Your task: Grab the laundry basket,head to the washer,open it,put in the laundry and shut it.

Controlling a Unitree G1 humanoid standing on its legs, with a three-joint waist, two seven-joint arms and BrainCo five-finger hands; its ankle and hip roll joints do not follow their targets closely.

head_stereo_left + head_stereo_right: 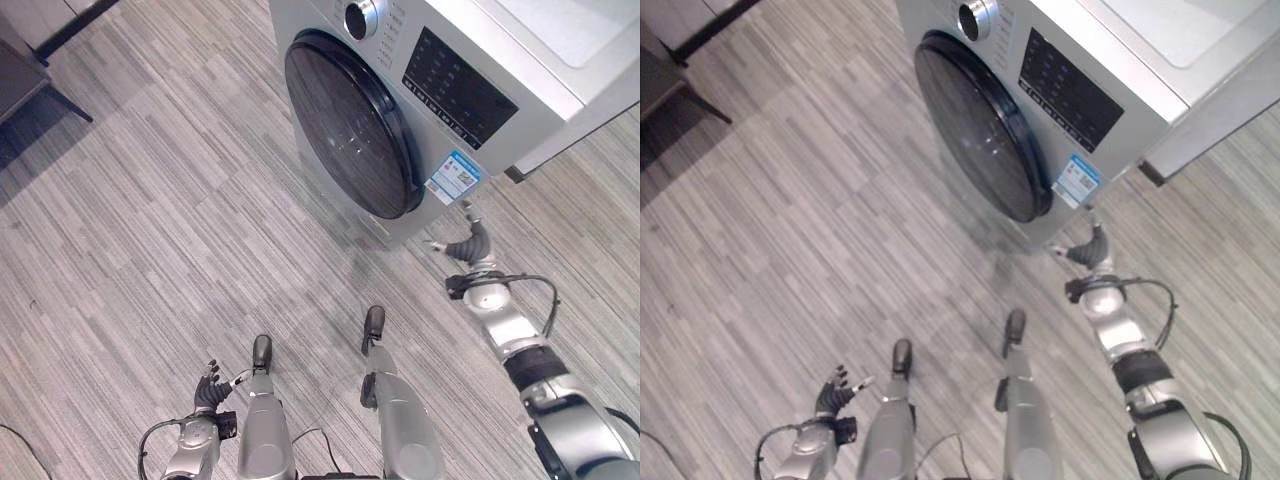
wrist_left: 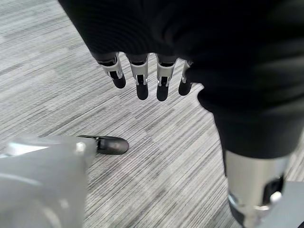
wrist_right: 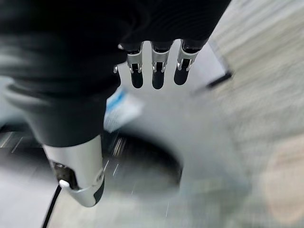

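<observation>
Down at the lower left, the left hand [image 1: 209, 388] hangs low over the grey striped floor [image 1: 180, 230], its fingers [image 2: 141, 80] straight and relaxed with nothing between them; its wrist view shows the same bare planks past the dark tips. Well apart from it, up and to the right, stands the washer [image 1: 520, 60], a silver front-loader whose round dark door [image 1: 350, 125] sits flush in its rim, shut. A silver dial [image 1: 360, 17] is set above the door, a black control panel [image 1: 460, 88] to the right of it, and a small blue and white label [image 1: 453, 177] lies just beside the door's lower right edge. Below that label, near the washer's bottom front corner, the right hand [image 1: 468, 243] is raised toward the machine, just short of the casing as far as the head views tell. Its fingers [image 3: 153, 71] are extended and loose, holding nothing, with the label and the door's dark curve showing blurred beyond them in the wrist view. Dark furniture legs [image 1: 45, 75] stand in the far upper left corner.
</observation>
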